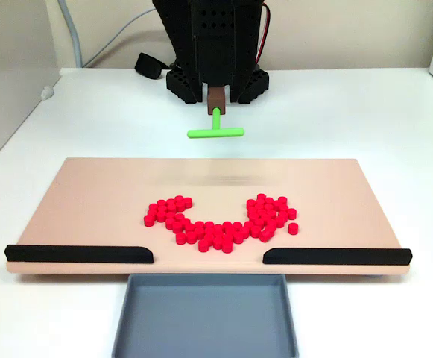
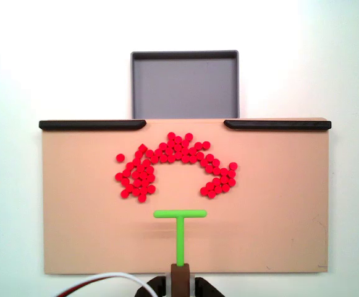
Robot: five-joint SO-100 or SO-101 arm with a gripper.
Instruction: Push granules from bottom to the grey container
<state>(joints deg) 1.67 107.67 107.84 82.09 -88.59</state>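
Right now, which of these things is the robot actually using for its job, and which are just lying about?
In use: granules, grey container, green T-shaped pusher, gripper, tan board, black strips.

Lying about: black object, grey cable.

The arm point(image 1: 212, 45) is matte black printed plastic, its front face dotted with small round holes. A red cable point(image 1: 264, 33) runs just beside it, above the claw point(image 1: 216, 97). Red and white cables point(image 2: 105, 283) trail beside the claw's brown tip.
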